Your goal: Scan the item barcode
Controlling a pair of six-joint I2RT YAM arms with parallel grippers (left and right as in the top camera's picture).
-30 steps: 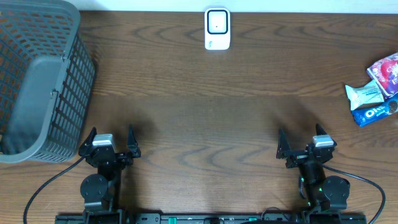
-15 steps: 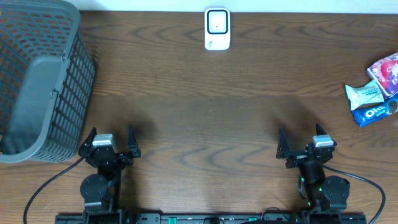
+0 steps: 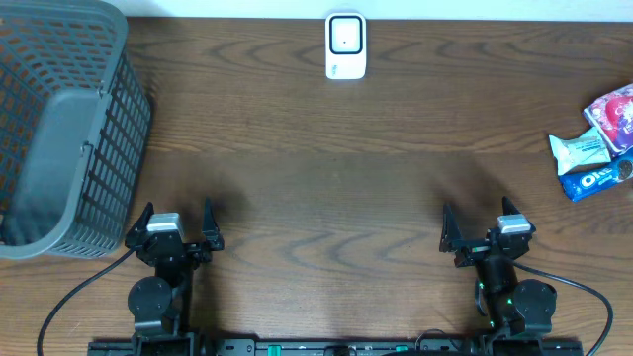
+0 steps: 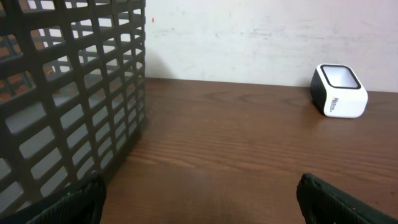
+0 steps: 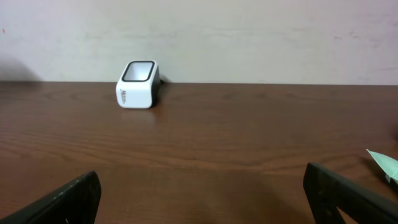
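A white barcode scanner [image 3: 345, 45] with a dark window stands at the table's far middle edge; it also shows as the scanner [image 4: 339, 91] in the left wrist view and the scanner [image 5: 137, 84] in the right wrist view. Three snack packets lie at the far right: a pale green packet [image 3: 580, 151], a blue cookie packet [image 3: 596, 180] and a red-and-white packet [image 3: 614, 114]. My left gripper [image 3: 174, 226] rests open near the front left, nothing between its fingers. My right gripper [image 3: 483, 229] rests open near the front right, likewise empty. A corner of the green packet [image 5: 385, 164] shows at the right wrist view's edge.
A grey mesh basket [image 3: 61, 129] stands upright at the left, close beside my left gripper; its grid wall [image 4: 68, 93] fills the left of the left wrist view. A pale wall runs behind the table's far edge.
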